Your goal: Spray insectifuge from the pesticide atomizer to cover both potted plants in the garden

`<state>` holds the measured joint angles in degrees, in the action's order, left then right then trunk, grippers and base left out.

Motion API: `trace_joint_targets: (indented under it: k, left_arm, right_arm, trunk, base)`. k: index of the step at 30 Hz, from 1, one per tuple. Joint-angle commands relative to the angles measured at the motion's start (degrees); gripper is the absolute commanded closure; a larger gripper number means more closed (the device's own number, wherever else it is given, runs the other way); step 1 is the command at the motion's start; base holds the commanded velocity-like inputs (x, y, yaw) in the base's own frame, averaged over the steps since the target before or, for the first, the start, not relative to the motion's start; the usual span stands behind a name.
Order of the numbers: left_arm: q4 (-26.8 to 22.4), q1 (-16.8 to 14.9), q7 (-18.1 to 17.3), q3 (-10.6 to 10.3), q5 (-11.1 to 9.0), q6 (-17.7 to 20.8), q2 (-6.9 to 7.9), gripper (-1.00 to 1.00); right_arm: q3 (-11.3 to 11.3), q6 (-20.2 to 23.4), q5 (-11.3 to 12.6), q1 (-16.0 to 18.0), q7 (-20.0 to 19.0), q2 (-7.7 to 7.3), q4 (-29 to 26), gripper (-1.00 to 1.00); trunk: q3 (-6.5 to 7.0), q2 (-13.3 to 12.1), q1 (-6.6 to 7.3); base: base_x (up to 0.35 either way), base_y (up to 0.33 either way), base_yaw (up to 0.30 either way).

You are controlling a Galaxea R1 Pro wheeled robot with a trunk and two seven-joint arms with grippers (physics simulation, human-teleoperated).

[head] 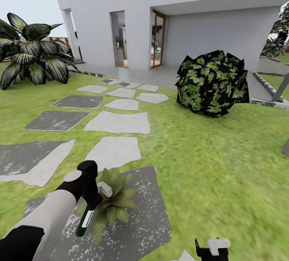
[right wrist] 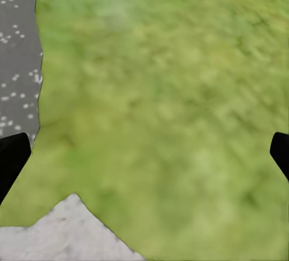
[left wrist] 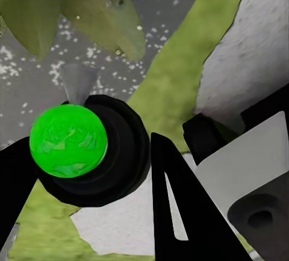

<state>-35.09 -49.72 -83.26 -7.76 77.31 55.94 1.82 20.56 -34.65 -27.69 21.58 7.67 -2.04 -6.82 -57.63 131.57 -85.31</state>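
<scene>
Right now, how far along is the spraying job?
Done: the left gripper holds the slim dark green pesticide atomizer. In hand: it hangs over one broad-leaved potted plant on the speckled grey stepping stone. Left: covering both plants; white specks show, but coverage is unclear.

Left arm (head: 48, 213) reaching forward and down, left hand (head: 91, 201) clamped, right hand (head: 212, 249) low, fingers spread
</scene>
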Motion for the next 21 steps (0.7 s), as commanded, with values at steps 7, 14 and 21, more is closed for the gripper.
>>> trace_joint_targets:
  k: [7, 14, 21]
  left_arm:
    - [0.25, -0.03, -0.56, -0.32, 0.37, 0.57, -0.48, 1.00]
    - [0.51, -0.03, -0.45, -0.21, 0.39, 0.57, -0.13, 1.00]
    - [0.76, 0.01, -0.45, -0.25, 0.39, 0.57, 0.00, 1.00]
  right_arm:
    - [0.18, -0.15, -0.62, 0.04, 0.42, -0.07, 0.06, -1.00]
    - [0.18, -0.15, -0.61, 0.04, 0.42, -0.06, 0.05, -1.00]
    - [0.18, -0.15, -0.62, 0.04, 0.42, -0.06, 0.06, -1.00]
  trunk:
    - [-0.05, 0.02, 0.01]
    - [-0.05, 0.02, 0.01]
    - [-0.05, 0.02, 0.01]
  base:
    - [0.000, -0.150, 0.047]
    - [-0.024, -0.267, 0.046]
    - [-0.206, -0.207, 0.220]
